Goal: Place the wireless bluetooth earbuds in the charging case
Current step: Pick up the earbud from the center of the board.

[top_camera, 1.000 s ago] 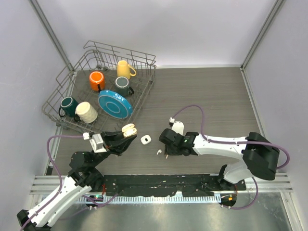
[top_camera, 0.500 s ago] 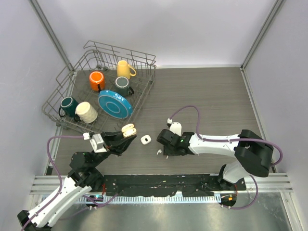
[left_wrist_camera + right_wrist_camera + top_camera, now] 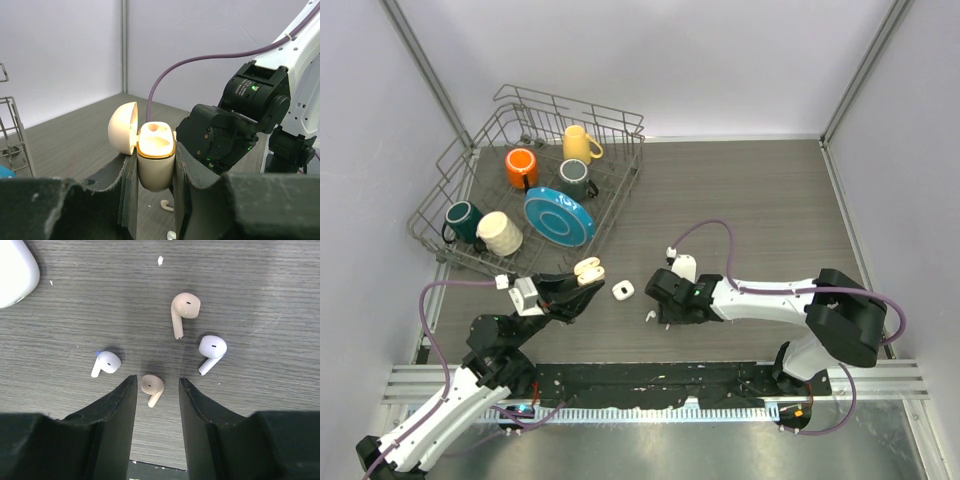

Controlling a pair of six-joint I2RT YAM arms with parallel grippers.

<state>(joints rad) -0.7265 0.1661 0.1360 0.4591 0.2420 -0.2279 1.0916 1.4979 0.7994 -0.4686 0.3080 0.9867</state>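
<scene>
My left gripper [image 3: 578,288] is shut on a cream charging case [image 3: 587,271] with its lid open, held above the table; in the left wrist view the case [image 3: 155,160] stands upright between the fingers [image 3: 184,175], its sockets empty. My right gripper [image 3: 156,382] is open, low over the table, its jaws either side of a beige earbud [image 3: 151,385] without touching it. Another beige earbud [image 3: 184,307] and two white earbuds [image 3: 212,348] [image 3: 106,362] lie close by. In the top view the right gripper [image 3: 656,303] is over this cluster [image 3: 648,316].
A second, white closed case [image 3: 622,291] lies between the grippers, also at the top left of the right wrist view [image 3: 15,270]. A wire dish rack [image 3: 450,165] with mugs and a blue plate stands at the back left.
My right gripper has moved a little left and down towards the earbuds. The left gripper and the case have hardly moved.
</scene>
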